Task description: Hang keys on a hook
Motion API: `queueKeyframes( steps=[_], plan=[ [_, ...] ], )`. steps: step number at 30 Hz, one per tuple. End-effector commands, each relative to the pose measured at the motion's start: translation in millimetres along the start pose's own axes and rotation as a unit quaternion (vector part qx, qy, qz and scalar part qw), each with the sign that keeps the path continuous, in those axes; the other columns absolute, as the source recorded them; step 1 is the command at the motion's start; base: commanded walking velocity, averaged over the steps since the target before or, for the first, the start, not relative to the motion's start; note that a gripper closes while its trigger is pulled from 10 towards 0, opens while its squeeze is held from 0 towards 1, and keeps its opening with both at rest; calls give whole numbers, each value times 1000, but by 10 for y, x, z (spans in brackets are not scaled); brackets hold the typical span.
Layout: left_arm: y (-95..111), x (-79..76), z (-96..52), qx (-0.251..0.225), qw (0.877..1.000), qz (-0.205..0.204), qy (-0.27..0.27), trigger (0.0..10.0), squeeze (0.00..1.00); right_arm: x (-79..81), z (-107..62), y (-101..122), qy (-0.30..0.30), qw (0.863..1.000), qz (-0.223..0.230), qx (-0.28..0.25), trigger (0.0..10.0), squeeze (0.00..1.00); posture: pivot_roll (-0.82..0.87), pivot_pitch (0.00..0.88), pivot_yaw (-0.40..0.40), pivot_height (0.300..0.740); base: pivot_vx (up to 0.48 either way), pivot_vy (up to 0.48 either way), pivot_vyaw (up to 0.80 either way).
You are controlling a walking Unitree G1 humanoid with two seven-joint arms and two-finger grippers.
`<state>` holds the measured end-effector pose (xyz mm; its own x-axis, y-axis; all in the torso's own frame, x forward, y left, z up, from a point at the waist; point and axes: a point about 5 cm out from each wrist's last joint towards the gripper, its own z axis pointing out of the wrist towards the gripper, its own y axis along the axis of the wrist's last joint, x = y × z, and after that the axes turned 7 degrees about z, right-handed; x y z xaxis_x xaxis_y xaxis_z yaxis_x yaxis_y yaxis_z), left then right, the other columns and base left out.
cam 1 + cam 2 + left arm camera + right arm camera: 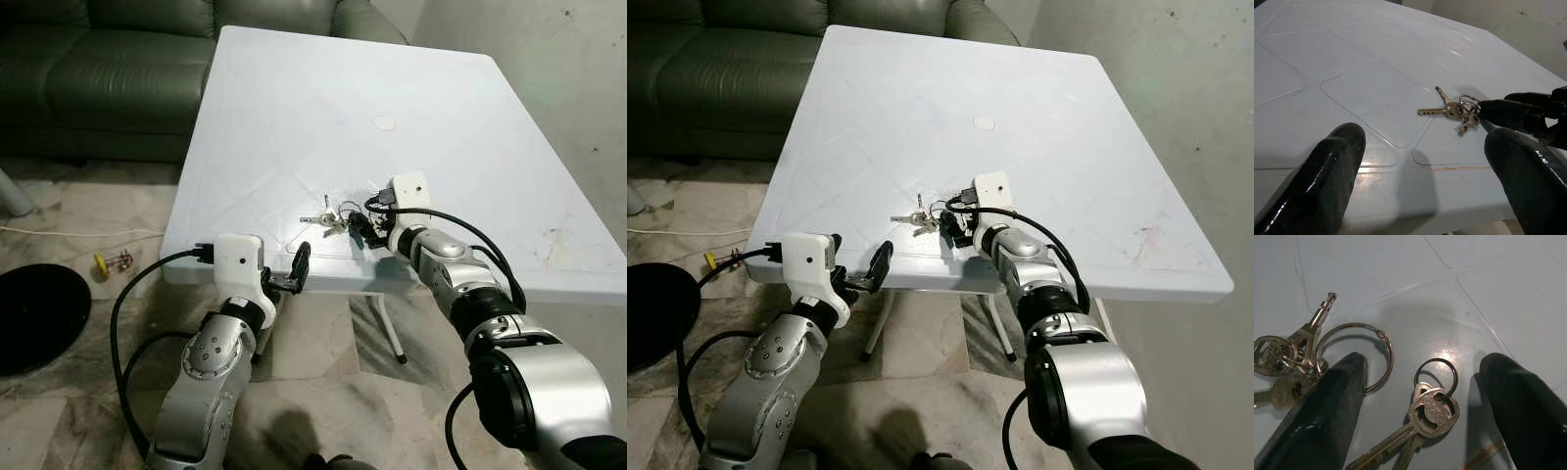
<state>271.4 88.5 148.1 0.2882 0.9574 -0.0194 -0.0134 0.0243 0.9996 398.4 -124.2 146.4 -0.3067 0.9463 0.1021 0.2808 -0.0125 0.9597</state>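
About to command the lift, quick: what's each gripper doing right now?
Left gripper: open, empty, at the table's near edge.
Right gripper: open, fingers straddling the keys, nothing gripped yet.

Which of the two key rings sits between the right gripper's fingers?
The small ring carrying two keys; the large ring passes under one finger, toward the other keys.

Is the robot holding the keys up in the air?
No, the keys lie flat on the white table, between the open fingers of the right tool.

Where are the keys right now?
The keys lie on the white table near its front edge, right at the right gripper, whose open jaws straddle them.
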Motion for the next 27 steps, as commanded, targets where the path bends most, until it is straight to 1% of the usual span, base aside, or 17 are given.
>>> queueKeyframes(
  steps=[1,27],
  plan=[
    [8,-44,-24,1,1000,-2,-2,10000,0,-58,-13,-7,-6,1000,-5,14,0,0,154,185,-153,740,0,0,0],
    [27,-34,-2,-4,1000,1,5,10000,0,-120,-29,24,-17,1000,-10,12,0,0,155,189,-159,740,0,0,0]
  ],
)
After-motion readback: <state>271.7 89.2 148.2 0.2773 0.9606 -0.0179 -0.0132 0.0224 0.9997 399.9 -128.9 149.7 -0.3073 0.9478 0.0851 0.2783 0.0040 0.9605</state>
